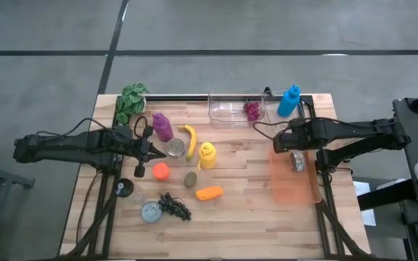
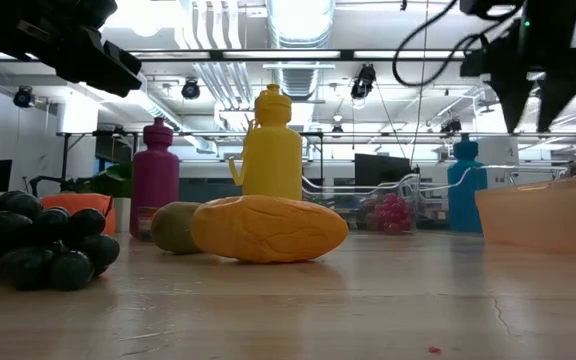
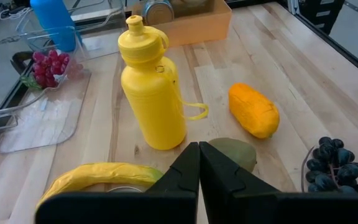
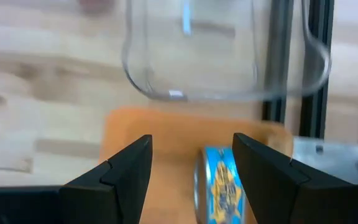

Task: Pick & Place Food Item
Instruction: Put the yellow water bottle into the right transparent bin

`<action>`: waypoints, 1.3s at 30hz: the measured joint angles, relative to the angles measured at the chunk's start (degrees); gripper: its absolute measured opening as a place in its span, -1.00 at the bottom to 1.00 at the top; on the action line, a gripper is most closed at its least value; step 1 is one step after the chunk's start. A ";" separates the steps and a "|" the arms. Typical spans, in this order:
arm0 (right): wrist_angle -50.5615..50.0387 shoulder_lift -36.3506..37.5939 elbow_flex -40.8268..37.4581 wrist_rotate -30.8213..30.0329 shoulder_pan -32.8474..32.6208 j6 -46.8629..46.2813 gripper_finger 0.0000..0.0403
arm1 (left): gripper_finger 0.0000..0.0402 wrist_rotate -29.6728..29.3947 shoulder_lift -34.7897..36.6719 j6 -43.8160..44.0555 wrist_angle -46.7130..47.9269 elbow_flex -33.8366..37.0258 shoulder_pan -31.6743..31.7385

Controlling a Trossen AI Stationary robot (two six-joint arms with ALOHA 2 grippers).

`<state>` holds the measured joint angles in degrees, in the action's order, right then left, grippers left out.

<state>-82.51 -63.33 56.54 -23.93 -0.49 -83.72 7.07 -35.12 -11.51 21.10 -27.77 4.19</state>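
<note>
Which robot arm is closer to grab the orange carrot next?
Probably the left. Its shut left gripper hangs near the carrot, while the open right gripper is over the orange bin holding a can.

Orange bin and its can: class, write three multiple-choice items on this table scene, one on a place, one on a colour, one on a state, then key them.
1. Where does the can lie?
A. inside the orange bin
B. in the clear tray
C. beside the banana

2. What colour is the bottle next to the banana?
A. blue
B. yellow
C. green

3. How do the right hand's fingers stand?
A. shut on the can
B. shut on nothing
C. apart, holding nothing

Key: 1 A, the high view shows the can in the bin. 2 B, the left wrist view shows it yellow. 3 C, the right wrist view shows its fingers spread above the can.
</note>
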 joint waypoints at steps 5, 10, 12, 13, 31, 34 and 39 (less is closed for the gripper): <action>0.31 0.02 2.40 -7.04 -2.79 0.41 0.09 | -0.95 0.00 -0.01 0.00 -0.24 0.00 0.00; 1.56 -0.08 3.29 -12.55 -7.70 0.40 0.09 | -0.95 0.00 -0.02 -0.05 -0.26 0.00 0.00; 2.99 -0.15 3.16 -15.15 -9.89 0.41 0.09 | -0.95 0.00 -0.02 -0.67 -0.63 0.00 -0.01; 3.89 -0.24 2.94 -16.21 -10.92 0.41 0.09 | -0.95 0.00 -0.01 -0.70 -1.44 0.00 0.00; 35.05 -0.50 -4.81 -28.71 -24.30 21.61 0.09 | -0.99 -0.22 -9.94 -3.74 -11.82 -7.18 -0.02; 39.76 -0.50 -6.29 -28.80 -24.62 25.78 0.09 | -0.99 -0.25 -13.60 -4.60 -11.93 -9.14 -0.09; 47.00 -0.50 -10.09 -28.64 -25.72 28.87 0.09 | -0.99 -0.24 -19.23 -5.19 -11.86 -12.09 -0.50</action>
<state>-35.51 -63.83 46.46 -52.57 -26.21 -54.85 6.83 -54.34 -16.70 9.23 -39.86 3.68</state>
